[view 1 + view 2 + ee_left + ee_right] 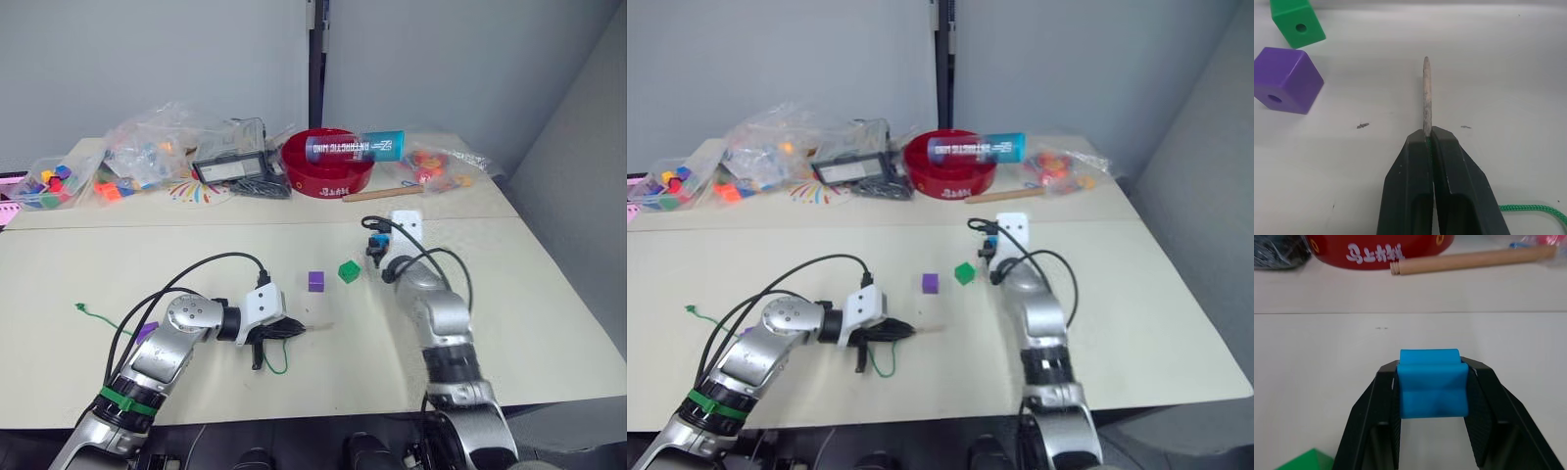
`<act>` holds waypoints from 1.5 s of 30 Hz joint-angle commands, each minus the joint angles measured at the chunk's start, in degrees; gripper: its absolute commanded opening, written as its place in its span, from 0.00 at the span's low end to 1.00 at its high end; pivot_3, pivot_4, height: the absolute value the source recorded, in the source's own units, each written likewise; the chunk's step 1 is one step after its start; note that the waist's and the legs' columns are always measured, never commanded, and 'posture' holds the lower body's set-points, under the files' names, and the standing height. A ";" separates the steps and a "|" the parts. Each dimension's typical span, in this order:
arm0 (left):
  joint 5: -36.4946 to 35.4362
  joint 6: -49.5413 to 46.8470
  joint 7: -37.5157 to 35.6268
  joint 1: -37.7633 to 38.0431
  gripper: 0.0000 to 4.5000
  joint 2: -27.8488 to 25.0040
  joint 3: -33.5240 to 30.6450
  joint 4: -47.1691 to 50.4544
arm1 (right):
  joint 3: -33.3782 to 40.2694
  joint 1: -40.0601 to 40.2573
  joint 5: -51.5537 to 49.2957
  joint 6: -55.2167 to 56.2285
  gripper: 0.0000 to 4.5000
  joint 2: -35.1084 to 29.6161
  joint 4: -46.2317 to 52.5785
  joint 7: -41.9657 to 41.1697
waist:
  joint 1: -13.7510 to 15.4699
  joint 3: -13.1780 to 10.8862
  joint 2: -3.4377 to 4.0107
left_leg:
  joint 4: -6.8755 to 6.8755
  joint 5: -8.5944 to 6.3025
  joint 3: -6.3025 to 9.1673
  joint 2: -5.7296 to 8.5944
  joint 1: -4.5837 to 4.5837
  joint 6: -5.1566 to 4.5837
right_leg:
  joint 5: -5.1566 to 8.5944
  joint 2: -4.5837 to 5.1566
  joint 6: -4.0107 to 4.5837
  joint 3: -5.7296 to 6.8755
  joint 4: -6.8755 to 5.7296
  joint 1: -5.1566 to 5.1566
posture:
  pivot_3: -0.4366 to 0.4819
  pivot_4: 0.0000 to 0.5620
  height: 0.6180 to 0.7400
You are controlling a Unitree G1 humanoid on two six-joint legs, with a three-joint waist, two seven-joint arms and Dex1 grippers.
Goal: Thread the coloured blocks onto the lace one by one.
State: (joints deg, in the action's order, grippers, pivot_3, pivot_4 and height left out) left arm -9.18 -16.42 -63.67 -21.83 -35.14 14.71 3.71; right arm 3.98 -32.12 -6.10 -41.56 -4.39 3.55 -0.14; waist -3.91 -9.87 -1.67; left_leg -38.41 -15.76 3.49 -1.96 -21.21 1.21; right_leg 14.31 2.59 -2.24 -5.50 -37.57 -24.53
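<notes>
A: My left claw (1427, 139) is clenched on the lace (277, 364), with the stiff pale tip (1426, 95) sticking out past the fingertips, low over the surface (549, 323).

B: And the other one?

A: My right claw (1432, 387) is grasping the light blue block (1433, 389) between its two fingers, near the middle of the surface.

B: Where are the remaining blocks?

A: A purple block (315, 281) and a green block (349, 271) lie side by side but apart, between my two claws. In the left wrist view each shows a hole in one face. Another purple piece (145, 332) peeks out beside my left arm; I cannot tell more about it. The lace loops under my left claw, and a green end (83, 309) lies well off to my left.

B: What about the containers at the back?

A: A red bowl (328, 174) has a blue-capped tube (355, 148) lying across its rim, and a wooden stick (382, 194) lies just in front of it. Clear plastic bags (162, 147) hold jumbled coloured toy pieces, with another bag (441, 166) to the bowl's right and a small clear tub (49, 184) of pieces at the far left.
</notes>
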 commanded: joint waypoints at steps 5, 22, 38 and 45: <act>-1.05 1.18 -1.12 -1.01 0.00 -0.29 -1.07 -0.04 | -7.10 14.20 -5.96 -20.34 0.27 -0.50 37.32 -1.93 | -0.20 0.00 0.01 | 0.15 0.00 0.00 -0.02 0.02 0.00 | 0.01 -0.04 0.01 0.00 0.05 -0.06 | 0.48 0.27 1.00; -1.47 0.68 -2.12 0.31 0.00 -1.25 -1.72 1.85 | -17.91 33.12 -4.98 -24.31 0.27 -1.77 38.57 0.13 | 0.06 0.03 -0.05 | 0.14 0.03 -0.04 -0.03 0.05 0.04 | 0.02 -0.04 -0.02 0.01 0.49 0.16 | 0.48 0.27 1.00; -3.24 -0.68 -2.42 3.63 0.00 -4.53 -4.54 5.31 | -10.19 27.49 -14.86 -23.86 0.98 -13.18 48.59 -15.68 | 0.02 0.04 -0.09 | 0.13 0.03 -0.03 -0.04 0.07 0.04 | 0.02 -0.05 -0.03 0.02 0.51 0.18 | 0.48 0.27 1.00; -5.71 -2.35 -4.12 6.35 0.00 -7.80 -5.85 9.16 | -6.39 21.14 -26.38 -8.63 0.98 -33.65 35.97 -50.60 | -0.02 0.01 -0.10 | 0.12 0.02 -0.07 -0.04 0.08 0.03 | 0.02 -0.05 -0.04 0.02 0.57 0.26 | 0.48 0.27 1.00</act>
State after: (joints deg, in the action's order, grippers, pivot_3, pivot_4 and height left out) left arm -13.38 -18.19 -67.07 -15.47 -42.36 10.10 10.10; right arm -3.24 -9.63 -30.38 -55.15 -36.33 41.96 -42.45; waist -3.93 -9.87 -1.76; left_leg -38.30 -15.74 3.36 -2.00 -21.11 1.24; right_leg 14.33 2.56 -2.28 -5.50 -36.98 -24.26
